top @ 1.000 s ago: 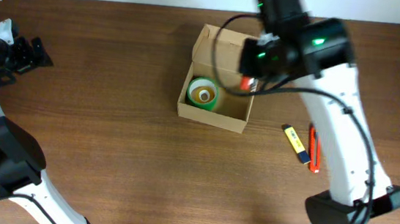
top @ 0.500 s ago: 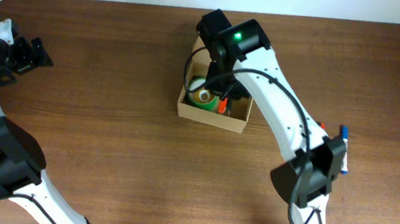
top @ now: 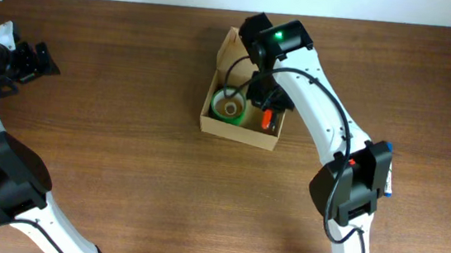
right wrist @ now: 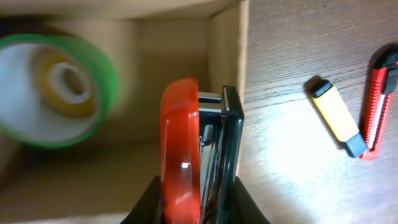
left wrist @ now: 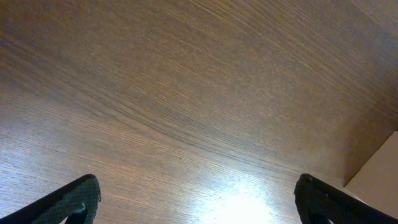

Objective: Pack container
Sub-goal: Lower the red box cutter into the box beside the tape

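Note:
The container [top: 222, 60] is an open tan cardboard box at the table's middle back, its flap lid standing at the far side. A green tape roll [top: 229, 108] lies in its left half and also shows in the right wrist view [right wrist: 56, 93]. My right gripper [top: 267, 112] is shut on a red and black stapler [right wrist: 183, 143] and holds it above the box, close to the right wall [right wrist: 227, 56]. My left gripper [top: 33, 60] is open and empty over bare wood at the far left edge [left wrist: 199, 205].
A yellow cutter [right wrist: 336, 115] and a red utility knife [right wrist: 379, 102] lie on the wood right of the box; my right arm hides them in the overhead view. A blue pen tip [top: 387, 185] shows beside that arm.
My right gripper lowered the stapler from high up to just above the box, first toward the tape roll, then slightly right. The left arm has not moved.

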